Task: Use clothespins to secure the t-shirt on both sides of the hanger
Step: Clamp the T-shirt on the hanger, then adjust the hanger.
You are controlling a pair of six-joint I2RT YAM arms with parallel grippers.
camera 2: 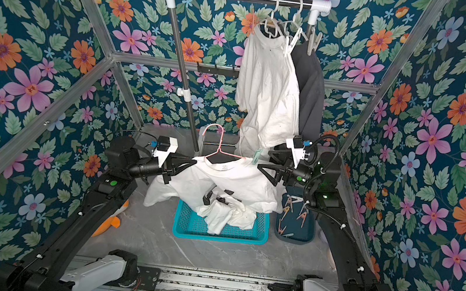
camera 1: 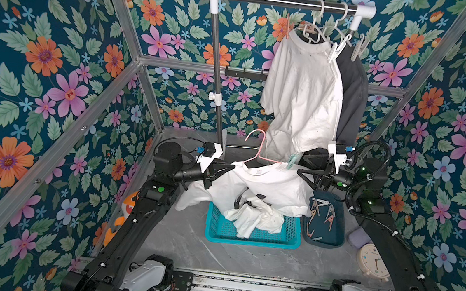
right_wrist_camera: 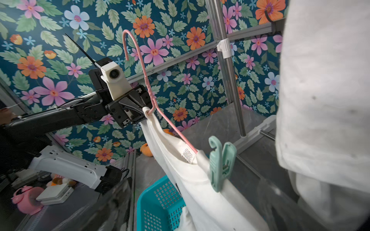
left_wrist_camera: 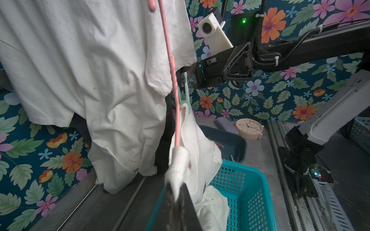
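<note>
Floral wallpaper point(camera 1: 44, 57), with orange, pink and pale-blue blooms over green leaves on deep teal, lines the enclosure from 9 o'clock round through 12 to 3 in both top views. Bare aluminium struts point(camera 1: 37, 180) frame the panels, and a crossbar point(camera 1: 181, 64) along the back wall carries a black hook strip point(camera 1: 244, 73). A garment rail point(camera 1: 275, 0) with white plastic corner joints stands at 12 o'clock, its pole planted on the grey marble-patterned desk point(camera 1: 256, 259). A slotted metal track point(camera 1: 237, 287) edges the desk at 6 o'clock. The light is soft and even.
</note>
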